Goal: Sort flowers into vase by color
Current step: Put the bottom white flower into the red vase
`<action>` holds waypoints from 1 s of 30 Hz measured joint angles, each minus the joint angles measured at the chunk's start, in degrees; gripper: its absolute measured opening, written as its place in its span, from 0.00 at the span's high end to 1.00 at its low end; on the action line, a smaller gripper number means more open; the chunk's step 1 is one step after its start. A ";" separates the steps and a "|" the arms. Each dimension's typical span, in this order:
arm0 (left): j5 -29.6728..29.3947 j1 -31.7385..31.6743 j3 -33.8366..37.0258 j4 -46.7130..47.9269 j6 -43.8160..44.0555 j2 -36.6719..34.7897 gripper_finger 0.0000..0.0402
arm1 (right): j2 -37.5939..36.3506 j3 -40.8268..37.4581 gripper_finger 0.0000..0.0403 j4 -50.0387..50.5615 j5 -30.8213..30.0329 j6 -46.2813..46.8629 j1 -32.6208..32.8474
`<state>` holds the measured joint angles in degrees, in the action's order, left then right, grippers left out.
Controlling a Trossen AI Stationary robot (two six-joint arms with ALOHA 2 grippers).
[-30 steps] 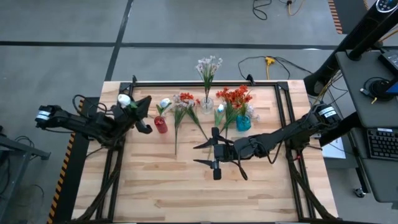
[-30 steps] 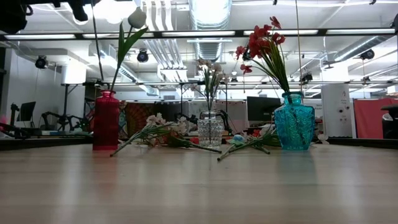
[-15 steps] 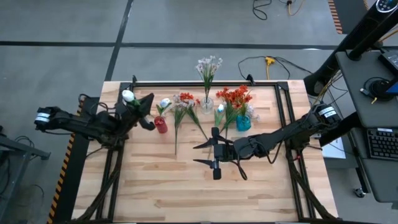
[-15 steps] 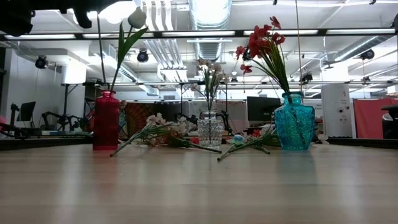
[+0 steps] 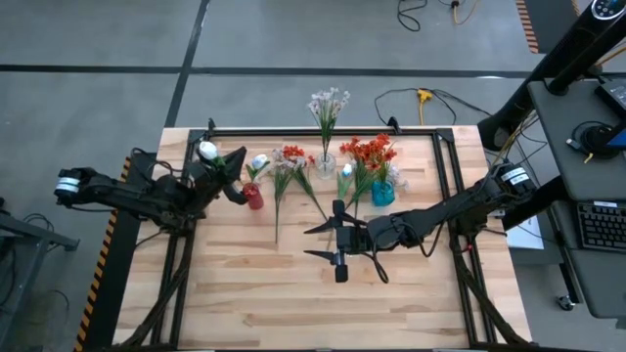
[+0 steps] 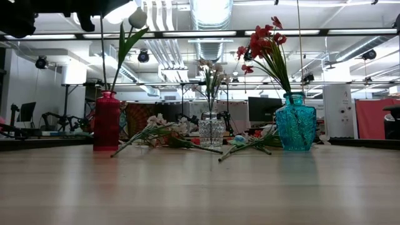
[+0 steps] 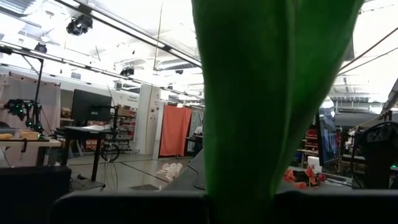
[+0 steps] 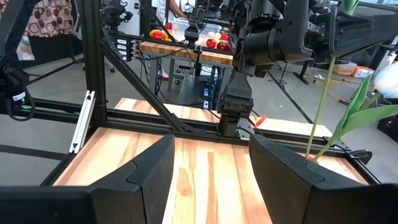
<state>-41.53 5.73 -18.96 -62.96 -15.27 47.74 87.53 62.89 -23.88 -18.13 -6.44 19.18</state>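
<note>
Overhead, three vases are standing on the wooden table — red vase, clear vase, blue vase — with loose flowers lying between them, while the left gripper, clamped on a white tulip, is hovering beside the red vase and the right gripper, fingers apart, is waiting mid-table in an open workshop.

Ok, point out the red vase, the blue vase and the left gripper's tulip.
red vase [image 6: 106, 122], low view, middle of its body.
blue vase [image 6: 295, 122], low view, middle of its glass body.
white tulip [image 5: 207, 151], high view, the bud, held by the left gripper [image 5: 217, 168].
</note>
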 joint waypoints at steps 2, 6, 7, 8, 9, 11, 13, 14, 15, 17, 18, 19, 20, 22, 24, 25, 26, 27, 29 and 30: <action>-0.02 -0.26 0.00 0.01 0.00 0.11 1.00 | 0.00 0.00 0.50 0.06 0.00 0.00 0.00; -0.05 -0.80 0.00 0.02 -0.02 0.35 1.00 | 0.00 0.00 0.50 0.08 0.00 0.00 0.00; -0.05 -0.93 0.00 0.06 0.00 0.35 1.00 | 0.00 0.00 0.50 0.09 0.00 0.00 0.00; -0.05 -0.99 0.00 0.04 0.00 0.35 1.00 | 0.00 0.00 0.50 0.09 0.00 0.00 0.00; -0.05 -0.98 0.00 0.02 0.00 0.35 1.00 | 0.00 0.00 0.50 0.09 0.00 0.00 0.00; -0.05 -0.98 0.00 0.03 0.00 0.35 1.00 | 0.00 0.00 0.50 0.11 0.00 0.00 0.00; -0.05 -0.98 0.02 0.10 0.10 0.35 1.00 | 0.00 0.00 0.50 0.11 0.00 -0.02 0.00; -0.07 -0.98 0.02 0.29 0.29 0.38 1.00 | 0.00 0.00 0.50 0.12 0.00 -0.04 0.00; -0.08 -0.98 0.02 0.58 0.47 0.41 1.00 | 0.00 0.00 0.50 0.11 0.00 -0.07 0.00; -0.10 -0.98 0.04 1.05 0.79 0.66 1.00 | 0.00 0.00 0.50 0.11 0.02 -0.04 0.00; -0.12 -0.98 0.04 1.07 0.84 0.84 1.00 | 0.00 0.00 0.50 0.12 0.01 -0.04 0.00; -0.10 -0.98 0.04 1.07 1.07 1.03 1.00 | 0.00 0.00 0.50 0.11 0.01 -0.07 0.00; -0.10 -0.98 0.04 1.05 1.26 1.27 1.00 | 0.00 0.00 0.50 0.11 0.00 -0.07 0.00; -0.12 -0.98 0.04 1.09 1.43 1.73 1.00 | 0.00 0.00 0.50 0.11 0.01 -0.02 0.00; -0.12 -0.98 0.04 1.07 1.51 2.08 1.00 | 0.00 0.00 0.50 0.11 0.02 -0.02 0.00; -0.12 -0.98 0.04 1.08 1.69 2.21 1.00 | 0.00 0.00 0.50 0.11 0.02 -0.01 0.00; -0.12 -1.00 0.04 1.09 1.80 2.30 1.00 | 0.00 0.00 0.50 0.11 0.02 -0.02 0.00; -0.12 -1.02 0.04 1.08 1.86 2.38 1.00 | 0.00 0.00 0.50 0.11 0.02 0.00 0.00; -0.14 -1.06 0.04 1.08 2.18 2.45 1.00 | 0.00 0.00 0.50 0.11 0.02 -0.02 0.00; -0.47 -1.06 0.04 1.08 2.32 2.45 1.00 | 0.00 0.00 0.50 0.11 0.02 -0.02 0.00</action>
<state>-42.00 4.67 -18.92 -61.88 -12.95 50.19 87.53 62.89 -23.77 -18.11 -6.46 19.18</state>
